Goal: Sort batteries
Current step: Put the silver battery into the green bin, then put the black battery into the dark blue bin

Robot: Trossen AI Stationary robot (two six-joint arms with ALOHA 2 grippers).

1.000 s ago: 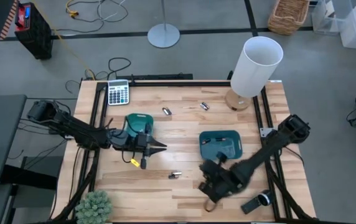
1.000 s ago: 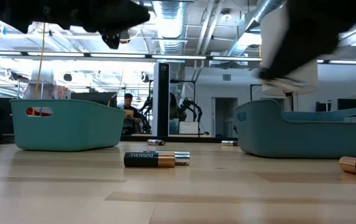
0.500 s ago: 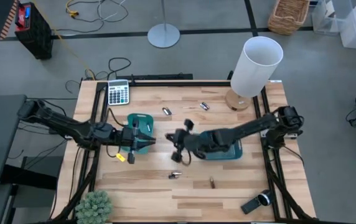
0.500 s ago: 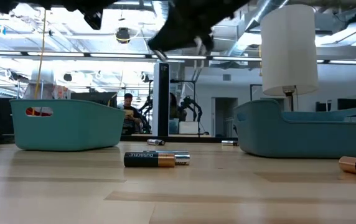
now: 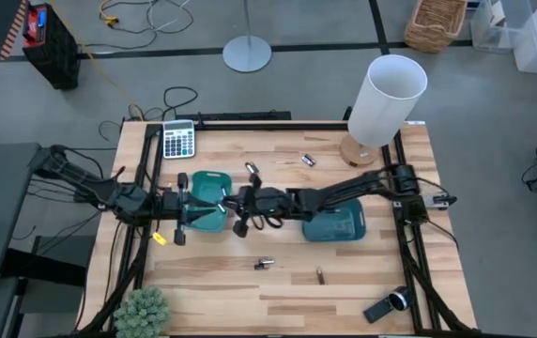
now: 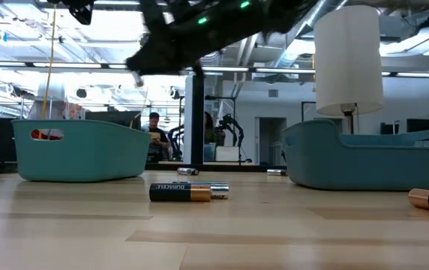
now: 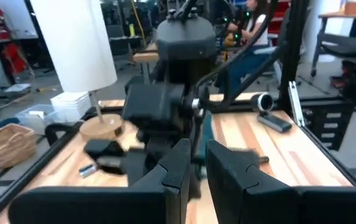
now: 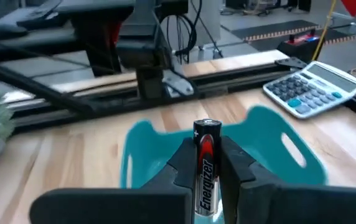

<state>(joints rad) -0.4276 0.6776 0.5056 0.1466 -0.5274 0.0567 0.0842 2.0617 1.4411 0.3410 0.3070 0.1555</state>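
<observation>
The right gripper (image 8: pixel 206 171) is seen with its jaws pinched on a black-and-silver battery (image 8: pixel 205 167), a smooth cylinder held upright with its metal cap uppermost. This gripper (image 5: pixel 243 208) is stretched across the worktop (image 5: pixel 287 282) and hangs over the right side of the left teal tray (image 5: pixel 208 192), whose far wall with a slot handle shows past the held cell in the right wrist view. The left gripper (image 7: pixel 193 171) is drawn back at the other side of that tray, its jaws nearly pressed together with only a narrow slit between them and nothing seen held.

Two teal trays of smooth plastic with rounded corners are counted; the second tray (image 5: pixel 339 223) lies partly under the right arm. Five loose batteries are seen on the pale wooden planks from above: two (image 5: pixel 251 168) (image 5: pixel 309 160) toward the far edge, a side-by-side pair and another (image 5: pixel 320 275) toward the near edge. In the low view the nearest is a black-and-copper cell (image 6: pixel 189 192) lying on its side.

A grey calculator (image 5: pixel 177 140) sits at the far left corner, and a white cylindrical lamp (image 5: pixel 384 101) on a round wooden base at the far right.
</observation>
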